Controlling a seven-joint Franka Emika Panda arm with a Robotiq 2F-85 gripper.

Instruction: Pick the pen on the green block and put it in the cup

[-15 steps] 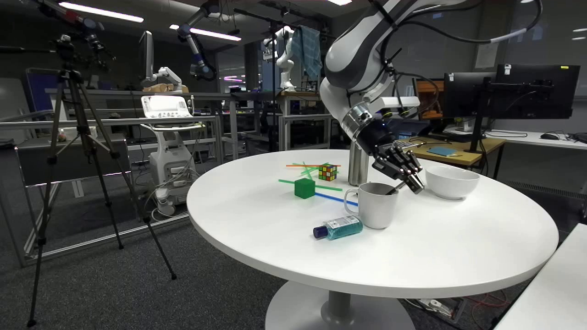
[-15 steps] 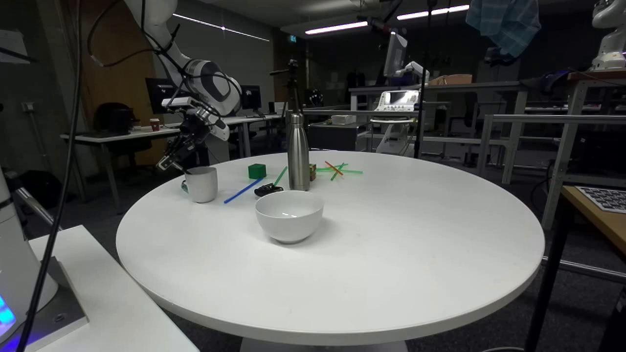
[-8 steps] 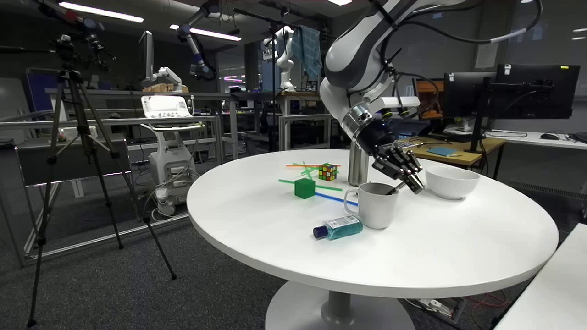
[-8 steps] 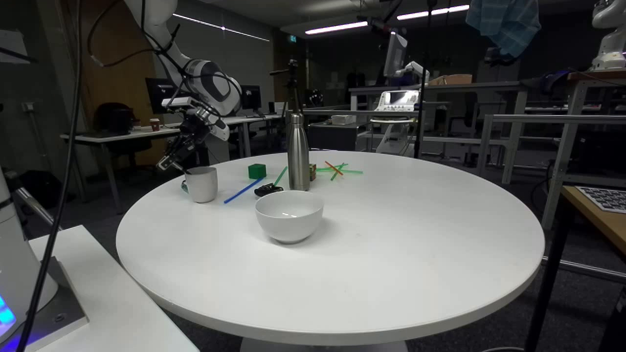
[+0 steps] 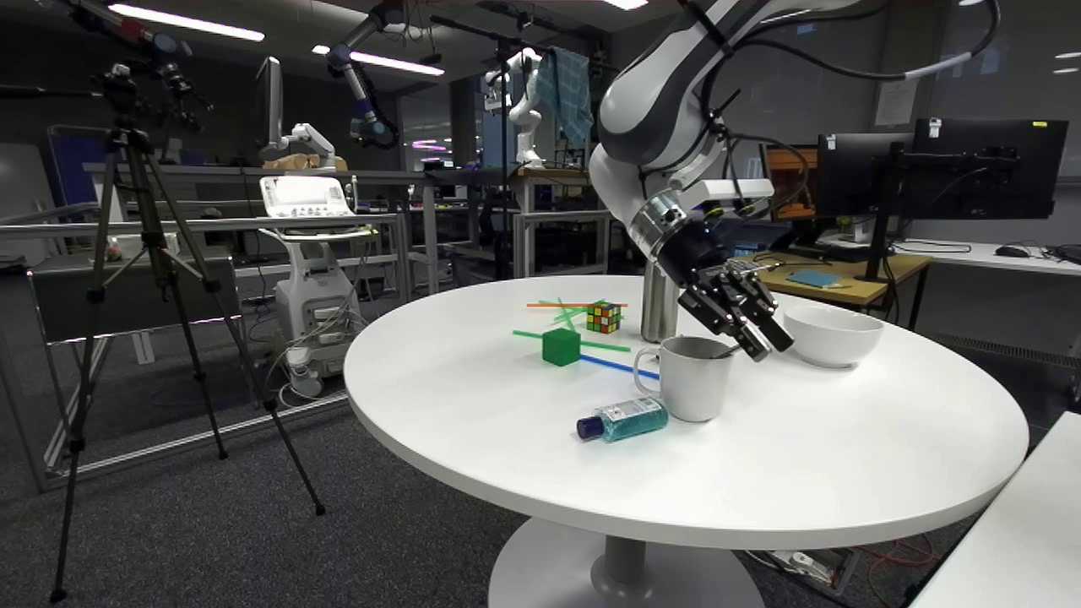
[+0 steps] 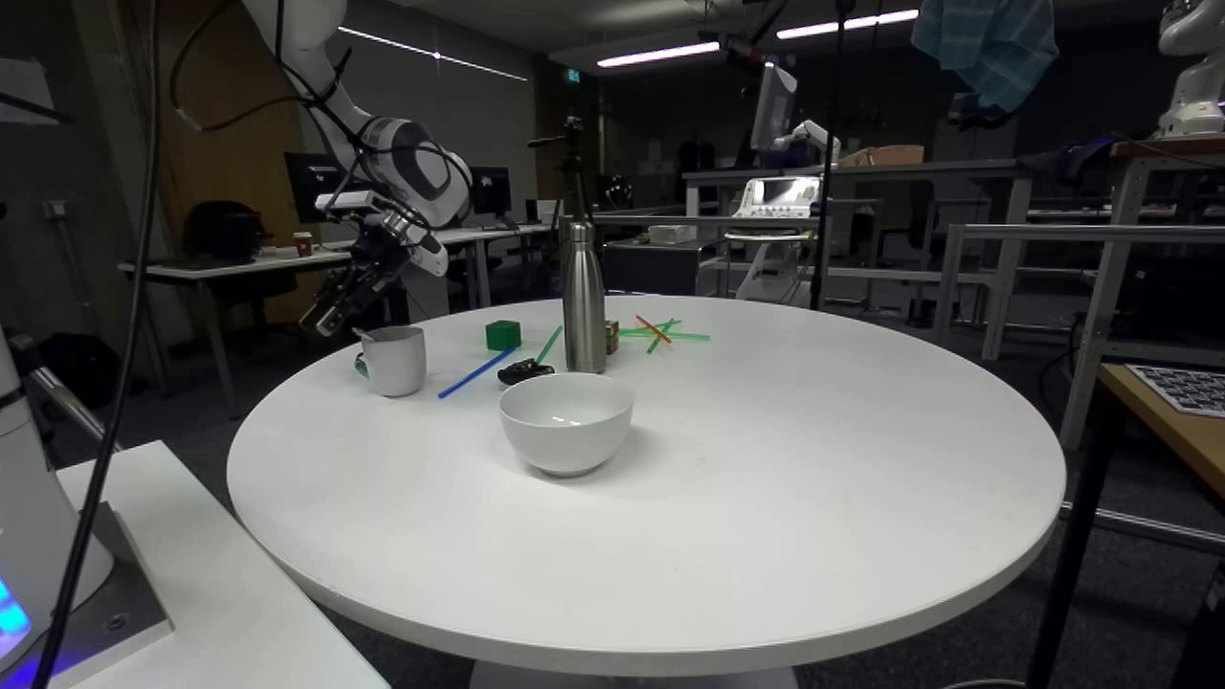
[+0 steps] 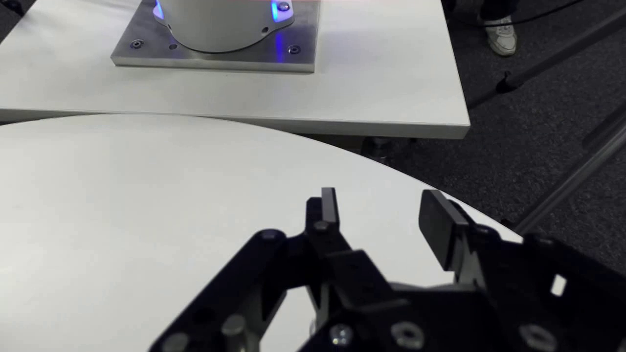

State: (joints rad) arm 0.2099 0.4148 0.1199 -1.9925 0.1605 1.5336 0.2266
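The white cup (image 5: 696, 387) stands upright on the round table and also shows in an exterior view (image 6: 396, 362). The pen (image 5: 726, 351) leans inside the cup with its upper end just past the rim; a short end shows in an exterior view (image 6: 361, 334). Its lower part is hidden by the cup wall. My gripper (image 5: 770, 344) is open, with its fingers beside and slightly above the cup's rim. In the wrist view my gripper (image 7: 379, 210) has a wide gap with nothing between the pads. The green block (image 5: 561, 347) sits on the table with no pen on it.
A blue-green bottle (image 5: 632, 419) lies against the cup's side. A steel bottle (image 6: 584, 306), a white bowl (image 6: 567, 426), a black object (image 6: 525, 372), a puzzle cube (image 5: 604, 318) and coloured sticks (image 6: 477, 373) are on the table. The robot base (image 7: 215, 24) stands beyond the table edge.
My gripper has opened and let go of the pen. The pen has dropped slightly and now rests against the cup's rim. The arm has hardly moved.
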